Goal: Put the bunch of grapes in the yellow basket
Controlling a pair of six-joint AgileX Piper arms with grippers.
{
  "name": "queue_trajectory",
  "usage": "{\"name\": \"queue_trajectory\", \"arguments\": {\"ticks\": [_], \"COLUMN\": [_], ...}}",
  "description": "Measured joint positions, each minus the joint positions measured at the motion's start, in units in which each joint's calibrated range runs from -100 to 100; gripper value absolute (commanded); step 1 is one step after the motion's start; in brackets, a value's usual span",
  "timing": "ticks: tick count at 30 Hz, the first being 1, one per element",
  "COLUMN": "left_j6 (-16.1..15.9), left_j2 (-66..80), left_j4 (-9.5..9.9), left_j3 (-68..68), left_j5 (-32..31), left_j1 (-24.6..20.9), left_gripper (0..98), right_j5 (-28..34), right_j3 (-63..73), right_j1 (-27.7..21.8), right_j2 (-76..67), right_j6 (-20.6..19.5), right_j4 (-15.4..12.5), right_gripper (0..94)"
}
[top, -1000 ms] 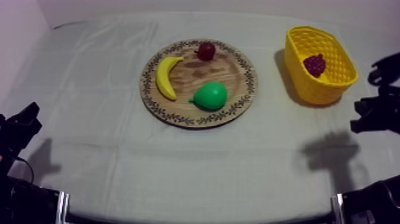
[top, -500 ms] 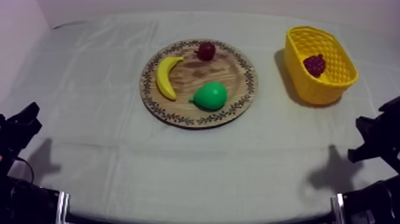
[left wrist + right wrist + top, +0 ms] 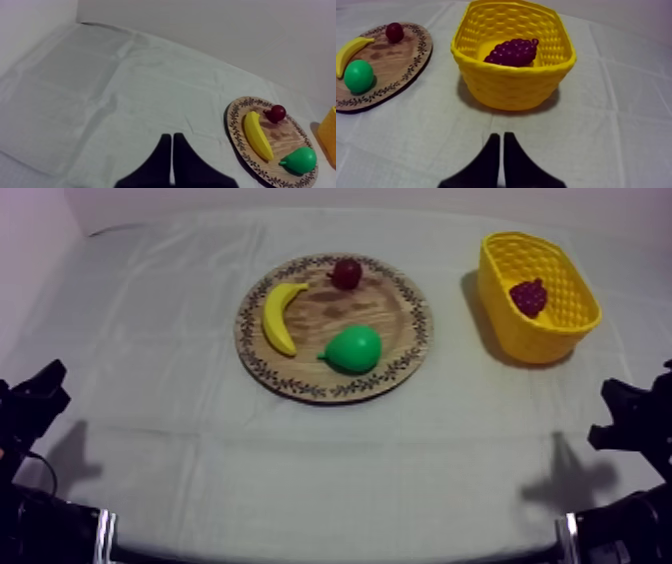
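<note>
The bunch of grapes (image 3: pixel 512 52) lies in the yellow basket (image 3: pixel 511 87), apparently on its floor, while the left gripper (image 3: pixel 171 150) and right gripper (image 3: pixel 501 150) are both clenched on nothing above the cloth (image 3: pixel 616 125).

There are no words, numbers or signs to read anywhere. The round wooden board (image 3: pixel 325 313) has just a little dark pattern around its rim, not letters.
</note>
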State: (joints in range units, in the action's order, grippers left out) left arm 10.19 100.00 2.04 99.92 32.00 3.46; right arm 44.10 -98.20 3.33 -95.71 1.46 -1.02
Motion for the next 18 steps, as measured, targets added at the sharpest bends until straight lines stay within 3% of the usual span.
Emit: {"name": "queue_trajectory", "arguments": {"ticks": [7,13,18], "left_j6": [0.00,0.01,0.01], "left_j2": [0.00,0.00,0.00], "left_j4": [0.00,0.00,0.00], "left_j3": [0.00,0.00,0.00], "left_j5": [0.00,0.00,0.00], "left_j1": [0.00,0.00,0.00], "left_gripper": [0.1,0.1,0.1], "right_j5": [-2.70,-4.90,-5.08], "right_j3": [-1.06,-1.43,-1.54], "right_j1": [-0.46,-1.42,-1.07], "right_j2": [0.00,0.00,0.00], "right_j6": [-1.19,0.37,-1.72], "right_j4": [0.32,0.60,0.60], "right_gripper": [0.3,0.4,0.3]}}
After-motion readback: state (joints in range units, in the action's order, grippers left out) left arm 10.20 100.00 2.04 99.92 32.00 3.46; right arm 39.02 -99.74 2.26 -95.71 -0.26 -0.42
